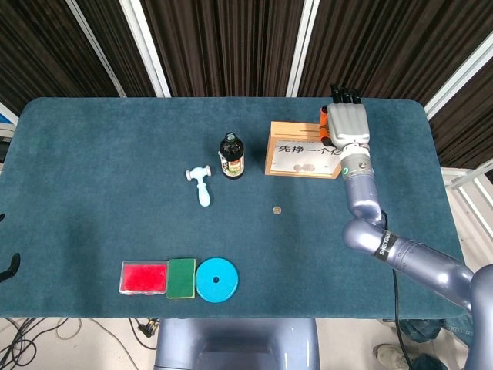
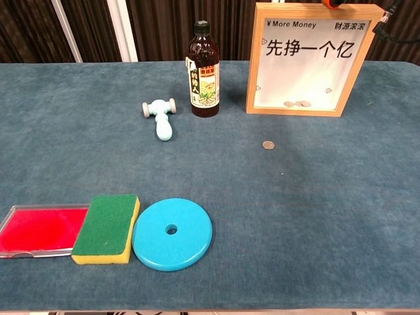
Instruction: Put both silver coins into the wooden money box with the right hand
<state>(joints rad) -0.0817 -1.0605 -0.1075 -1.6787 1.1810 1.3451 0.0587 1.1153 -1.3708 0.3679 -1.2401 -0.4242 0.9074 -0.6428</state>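
The wooden money box (image 1: 304, 159) (image 2: 312, 59) stands upright at the back right of the table, with a few coins lying behind its window (image 2: 296, 104). One silver coin (image 1: 277, 209) (image 2: 268, 145) lies flat on the cloth in front of the box. My right hand (image 1: 347, 123) hovers over the top right end of the box, back of the hand toward the head camera, fingers pointing away. Its palm side is hidden, so I cannot tell whether it holds a coin. In the chest view only an orange bit of the hand (image 2: 332, 3) shows above the box. No second loose coin is visible.
A dark bottle (image 1: 231, 156) (image 2: 204, 69) stands left of the box, and a light blue toy hammer (image 1: 201, 184) (image 2: 160, 118) lies further left. At the near left sit a red tray (image 2: 36, 228), a green-yellow sponge (image 2: 107, 227) and a blue disc (image 2: 172, 233).
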